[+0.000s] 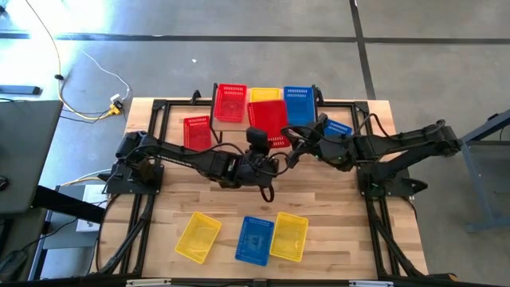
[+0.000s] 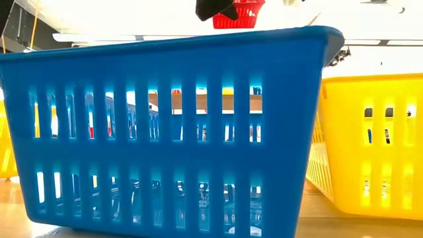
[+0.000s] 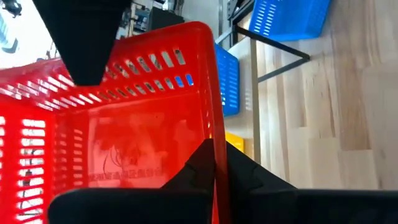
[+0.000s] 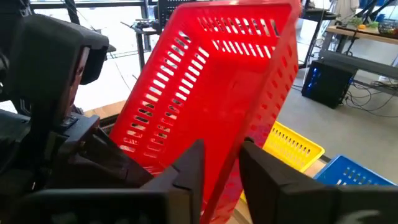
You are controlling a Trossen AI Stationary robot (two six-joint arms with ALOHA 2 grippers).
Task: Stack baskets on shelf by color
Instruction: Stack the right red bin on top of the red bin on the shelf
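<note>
A red basket point(image 1: 268, 119) is held up between my two grippers, tilted, in front of the shelf point(image 3: 255, 93). On the shelf stand a red basket point(image 1: 231, 102), a yellow one point(image 1: 265, 95) and a blue one point(image 1: 299, 102). My left gripper point(image 1: 261, 143) is shut on the held basket's near side. My right gripper point(image 1: 293, 148) is letting go of it on the right. In the low view the held basket point(image 2: 239, 13) shows high above the table. Another red basket point(image 1: 197, 131) rests on the table to the left, and a blue one point(image 1: 339, 127) to the right. My left gripper pinches one wall of the red basket at its rim point(image 3: 213, 146), one finger inside and one outside. The basket is lifted clear of the table and tilted. My right gripper is letting go of another wall of the same basket near its edge point(image 4: 225, 158), one finger to each side, coming from the table's right.
Near the front edge lie a yellow basket point(image 1: 198, 236), a blue basket point(image 1: 255, 239) and a second yellow basket point(image 1: 288, 236); the blue one point(image 2: 172, 125) fills the low view. Bare wood lies between them and the arms.
</note>
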